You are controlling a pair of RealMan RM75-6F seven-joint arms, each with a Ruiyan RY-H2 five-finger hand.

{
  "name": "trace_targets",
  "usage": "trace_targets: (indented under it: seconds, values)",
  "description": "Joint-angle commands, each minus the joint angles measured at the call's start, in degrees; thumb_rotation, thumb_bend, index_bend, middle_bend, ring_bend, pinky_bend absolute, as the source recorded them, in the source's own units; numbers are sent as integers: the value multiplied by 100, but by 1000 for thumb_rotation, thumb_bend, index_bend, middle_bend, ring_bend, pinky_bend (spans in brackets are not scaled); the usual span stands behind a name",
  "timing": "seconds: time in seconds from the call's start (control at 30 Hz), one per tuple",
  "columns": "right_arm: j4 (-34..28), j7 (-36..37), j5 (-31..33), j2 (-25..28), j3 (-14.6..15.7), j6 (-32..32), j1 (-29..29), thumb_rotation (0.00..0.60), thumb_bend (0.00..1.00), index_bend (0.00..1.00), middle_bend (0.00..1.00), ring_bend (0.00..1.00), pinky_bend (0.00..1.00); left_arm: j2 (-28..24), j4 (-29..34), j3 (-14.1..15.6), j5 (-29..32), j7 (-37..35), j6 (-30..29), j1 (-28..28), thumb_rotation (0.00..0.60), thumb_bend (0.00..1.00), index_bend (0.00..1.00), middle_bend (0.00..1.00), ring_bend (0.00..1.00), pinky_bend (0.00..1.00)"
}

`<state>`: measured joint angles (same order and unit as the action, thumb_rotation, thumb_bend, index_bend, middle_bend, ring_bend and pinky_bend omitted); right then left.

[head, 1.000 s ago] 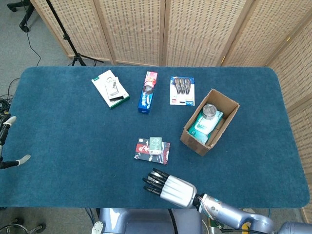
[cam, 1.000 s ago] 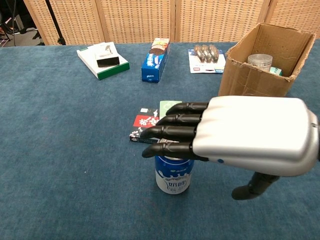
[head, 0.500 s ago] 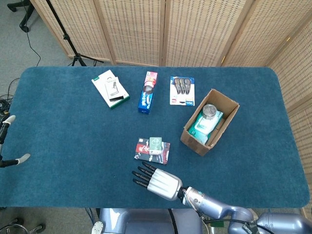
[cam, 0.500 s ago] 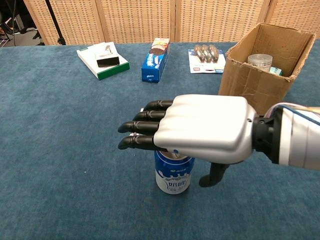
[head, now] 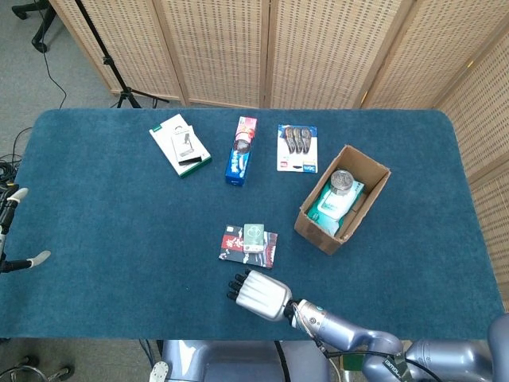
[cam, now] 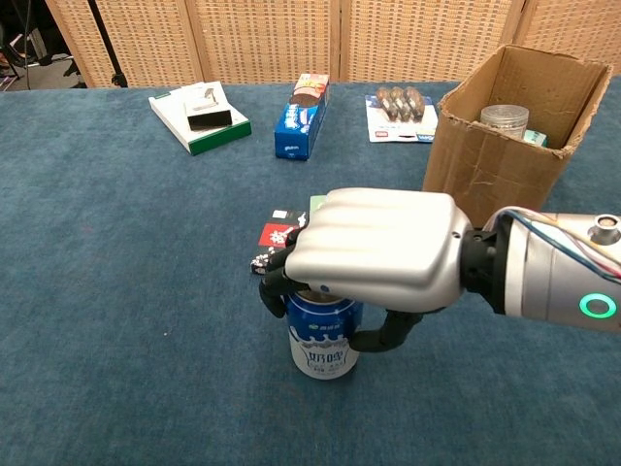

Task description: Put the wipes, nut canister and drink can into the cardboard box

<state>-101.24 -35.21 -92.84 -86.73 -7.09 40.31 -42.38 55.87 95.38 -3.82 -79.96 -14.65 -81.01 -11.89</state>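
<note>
Nearest the robot, the right robot hand (cam: pixel 374 254) sits over the drink can (cam: pixel 322 342), fingers curled down around its top and the thumb hooked against its side, so it grips the can, which stands on the blue worktop (cam: pixel 116 291). I'd want that grip firm and the can kept upright before lifting, then carried high enough to pass the near wall of the cardboard box (cam: pixel 505 136). The head view hides the can entirely under the hand, yet shows the wipes (head: pixel 334 203) and nut canister (head: pixel 343 181) lying inside the box. The left hand is visible at the far left edge of the head view.
</note>
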Motion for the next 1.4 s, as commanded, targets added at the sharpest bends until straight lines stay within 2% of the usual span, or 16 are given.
trace_targets:
  seconds: [0.03, 0.1, 0.2, 0.37, 0.47, 0.6, 0.73, 0.93, 1.23, 1.4]
  values:
    - [11, 450, -391, 120, 94, 414, -64, 600, 718, 589, 589, 495, 515, -6, 8, -12, -18, -3, 14, 8, 600, 0, 0, 0, 0, 0]
    - [-365, 675, -600, 464, -118, 886, -31, 600, 736, 591, 590, 495, 515, -13, 12, -15, -36, -7, 39, 9, 600, 0, 0, 0, 0, 0]
    - [-585, 862, -628, 766, -265, 1101, -32, 600, 749, 593, 590, 495, 515, -22, 14, -24, -48, -23, 54, 15, 600, 0, 0, 0, 0, 0]
    - [-965, 1123, -355, 1681, -980, 1680, 32, 600, 749, 593, 590, 495, 515, -35, 32, -39, -92, -34, 66, 34, 600, 0, 0, 0, 0, 0]
    - [-901, 1314, -1, 2276, -1402, 1911, 112, 600, 749, 593, 590, 495, 515, -34, 54, -27, -153, -9, 82, 37, 600, 0, 0, 0, 0, 0]
    - [-612, 1619, 336, 2732, -1586, 2043, 223, 600, 749, 593, 590, 495, 515, -24, 77, -23, -192, 59, 131, 22, 600, 0, 0, 0, 0, 0]
    - [-168, 1945, 474, 2902, -1447, 2034, 326, 600, 749, 593, 590, 495, 515, -21, 114, -33, -219, 106, 130, 26, 600, 0, 0, 0, 0, 0]
    - [483, 2294, 384, 2713, -1016, 1964, 366, 600, 768, 593, 590, 496, 515, -24, 145, -25, -263, 151, 176, 23, 600, 0, 0, 0, 0, 0]
    - [943, 2388, 483, 2408, -564, 1670, 324, 600, 775, 593, 590, 495, 515, -53, 133, -48, -232, 110, 251, 18, 600, 0, 0, 0, 0, 0]
    - [1045, 2401, 492, 2332, -455, 1693, 327, 600, 772, 593, 585, 495, 515, -57, 127, -59, -219, 93, 285, 14, 600, 0, 0, 0, 0, 0]
